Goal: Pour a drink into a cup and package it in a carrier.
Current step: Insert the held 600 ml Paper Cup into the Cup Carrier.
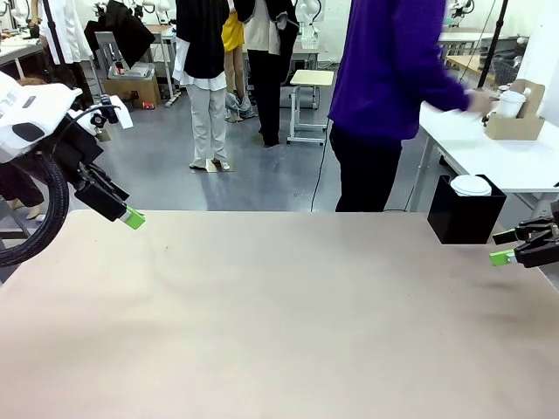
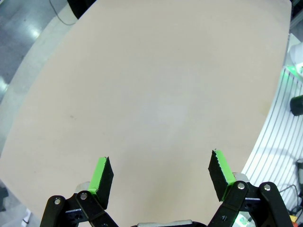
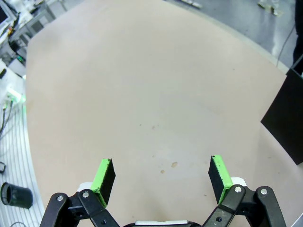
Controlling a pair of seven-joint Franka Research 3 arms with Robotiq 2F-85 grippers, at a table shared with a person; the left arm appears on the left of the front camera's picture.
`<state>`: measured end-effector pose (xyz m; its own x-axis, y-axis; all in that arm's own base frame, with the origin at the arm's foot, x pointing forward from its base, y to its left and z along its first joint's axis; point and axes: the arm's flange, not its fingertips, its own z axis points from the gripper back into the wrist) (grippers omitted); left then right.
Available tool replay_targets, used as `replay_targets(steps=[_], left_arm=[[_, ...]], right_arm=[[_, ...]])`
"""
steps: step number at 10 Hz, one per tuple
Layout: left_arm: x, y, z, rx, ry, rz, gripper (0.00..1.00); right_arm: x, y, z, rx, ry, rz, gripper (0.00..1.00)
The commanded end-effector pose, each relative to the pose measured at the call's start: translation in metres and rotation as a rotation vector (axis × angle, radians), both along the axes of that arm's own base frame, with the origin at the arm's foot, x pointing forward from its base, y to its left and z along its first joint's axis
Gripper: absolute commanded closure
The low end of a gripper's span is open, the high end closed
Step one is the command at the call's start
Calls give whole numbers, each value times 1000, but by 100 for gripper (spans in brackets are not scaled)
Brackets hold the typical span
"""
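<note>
Meanwhile, short lidded cup (image 1: 471, 185) in black box (image 1: 464, 218), carrier (image 1: 515, 122) holding white cup (image 1: 510, 103)

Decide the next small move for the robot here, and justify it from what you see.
Probably wait: the person is reaching for the carrier on the white side table, and both claws, left and right, are open.

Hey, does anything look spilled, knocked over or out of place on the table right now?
Nothing stands out. The black box stands upright at the table's far right edge with a lidded white cup in it; no spill shows.
</note>
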<state>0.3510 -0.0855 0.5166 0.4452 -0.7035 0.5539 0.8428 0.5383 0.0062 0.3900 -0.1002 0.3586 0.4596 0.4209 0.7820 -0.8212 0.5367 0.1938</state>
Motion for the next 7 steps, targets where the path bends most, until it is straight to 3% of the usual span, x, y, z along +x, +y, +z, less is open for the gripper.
replay_targets(steps=[1, 7], left_arm=[[1, 0, 0, -5, -3, 4, 0], [1, 0, 0, -5, -3, 4, 0]], right_arm=[[-1, 0, 1, 7, -12, 10, 0], [-1, 0, 1, 7, -12, 10, 0]])
